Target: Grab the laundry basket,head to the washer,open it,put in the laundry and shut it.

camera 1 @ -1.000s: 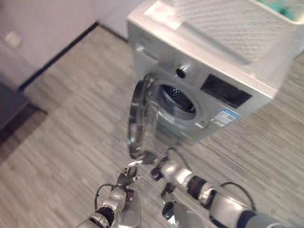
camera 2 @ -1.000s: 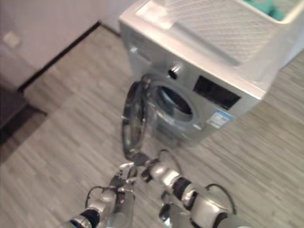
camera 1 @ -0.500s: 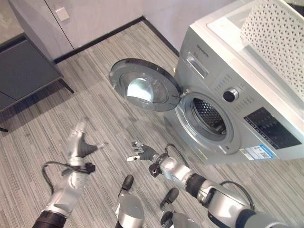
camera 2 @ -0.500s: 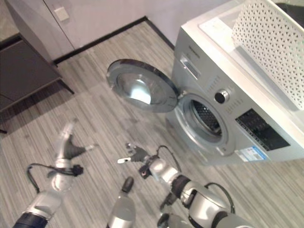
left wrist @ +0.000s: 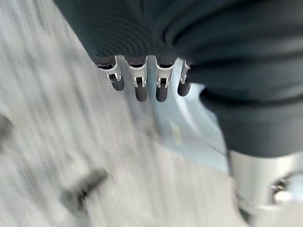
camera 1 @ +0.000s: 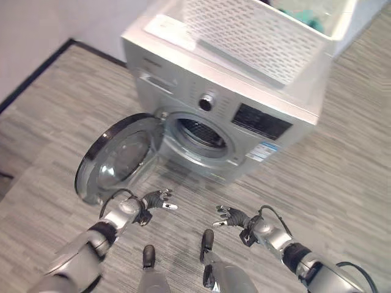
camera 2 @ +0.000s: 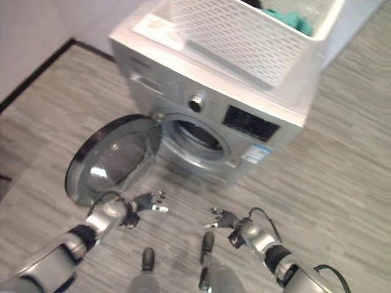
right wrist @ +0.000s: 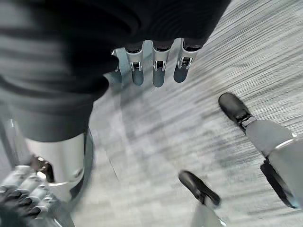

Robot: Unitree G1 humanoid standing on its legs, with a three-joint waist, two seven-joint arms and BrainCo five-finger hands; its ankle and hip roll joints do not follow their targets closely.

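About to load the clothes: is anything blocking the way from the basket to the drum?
Nothing visible does. The washer door is swung wide open to the left, the drum opening is bare, and the basket sits on top of the washer directly above it.

grey wood-look plank floor (camera 1: 342, 159) runs under everything, its boards laid slantwise across the head views. a pale wall (camera 1: 36, 24) stands at the far left, and a dark baseboard (camera 1: 33, 76) lines its foot where it meets the floor. a thin dark edge (camera 1: 3, 176) of something shows at the left border, too small to tell.
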